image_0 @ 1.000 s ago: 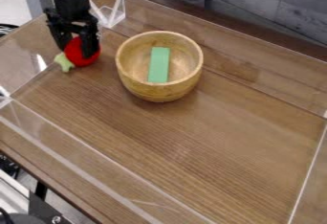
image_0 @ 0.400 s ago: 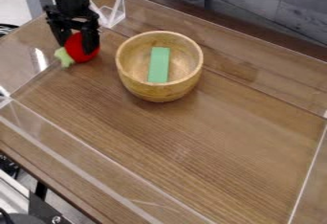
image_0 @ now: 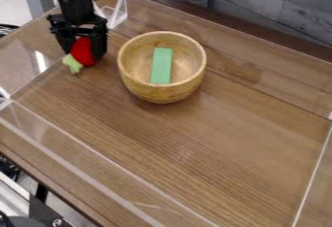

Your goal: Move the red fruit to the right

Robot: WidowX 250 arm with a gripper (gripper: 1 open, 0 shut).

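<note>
The red fruit (image_0: 85, 52) lies on the wooden table at the far left, its light green cap (image_0: 73, 63) pointing toward the front left. My gripper (image_0: 82, 43) comes straight down over it, open, with a black finger on each side of the fruit. The fruit's upper part is hidden by the gripper. I cannot tell whether the fingers touch it.
A wooden bowl (image_0: 162, 91) stands just right of the fruit with a flat green block (image_0: 161, 65) inside. Clear plastic walls (image_0: 312, 187) ring the table (image_0: 195, 144). A clear plastic piece (image_0: 115, 13) stands behind the gripper.
The gripper has shifted slightly right, and the fruit has shifted with it; its green cap has swung toward the front.
</note>
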